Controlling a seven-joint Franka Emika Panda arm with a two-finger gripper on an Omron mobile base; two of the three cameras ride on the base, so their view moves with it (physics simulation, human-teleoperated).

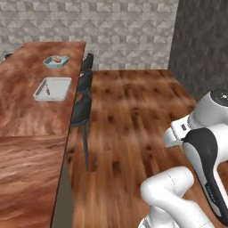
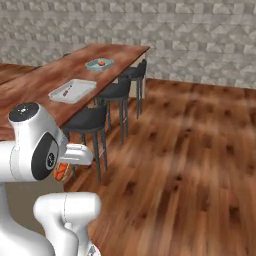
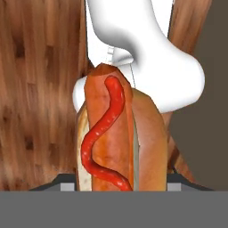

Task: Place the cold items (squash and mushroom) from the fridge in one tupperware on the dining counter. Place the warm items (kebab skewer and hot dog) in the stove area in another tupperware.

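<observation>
1. Two tupperware trays sit on the counter (image 1: 26,111): the near tupperware (image 1: 53,88) holds a thin dark-red item, too small to name; the far tupperware (image 1: 56,61) holds something orange.
2. Wooden floor (image 1: 129,116), grey patterned wall (image 2: 190,40), dark stools (image 2: 87,120) along the counter's edge.
3. My jaws are clamped on the hot dog (image 3: 113,138); their fingertips (image 3: 67,183) are mostly hidden behind its bun.
</observation>
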